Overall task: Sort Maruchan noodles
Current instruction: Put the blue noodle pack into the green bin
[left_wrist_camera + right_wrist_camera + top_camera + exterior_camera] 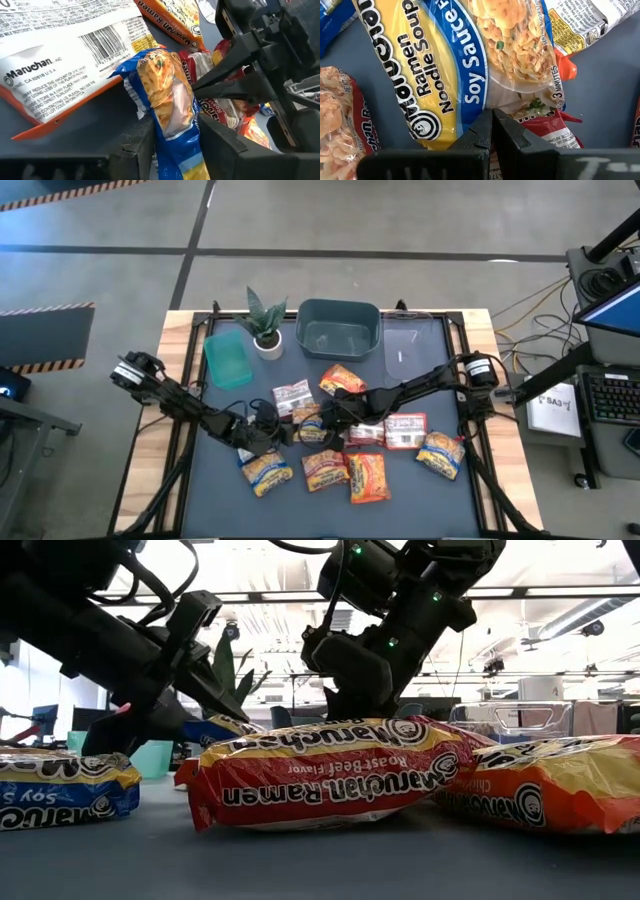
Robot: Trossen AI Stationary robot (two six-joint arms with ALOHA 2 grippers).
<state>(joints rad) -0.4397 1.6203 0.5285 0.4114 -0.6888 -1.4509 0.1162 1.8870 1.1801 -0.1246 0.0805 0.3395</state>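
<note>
Several Maruchan noodle packets lie scattered on the dark mat [200, 500]. One blue-and-yellow soy sauce packet [167, 95] [470, 55] stands tipped up on its long edge at mid-table [310, 425], between both grippers. My left gripper [180, 150] [272, 432] comes from the table's left, with one finger on each face of the packet. My right gripper [492, 127] [324, 418] reaches in from the right, shut at the packet's edge. An orange packet [65, 65] lies barcode-up beside it, and red ones [220, 107] lie behind. My left gripper pinches the soy sauce packet's lower blue end [175, 135] between its two fingers, one on each flat face. The fingers come slanting down from the table's left. The packet stands on edge and bulges above them. My right gripper is shut on the packet's long edge [495, 107], only at the fingertips. It slants down from the table's right side. Its tips [197, 89] meet the packet's side.
At the back stand a grey-blue bin [340, 328], a small teal tub [228, 358], a clear container [415, 345] and a potted plant [266, 325]. More packets lie near the front [268, 472] [325, 470] [367, 477] and on the right [441, 453] [405, 430].
</note>
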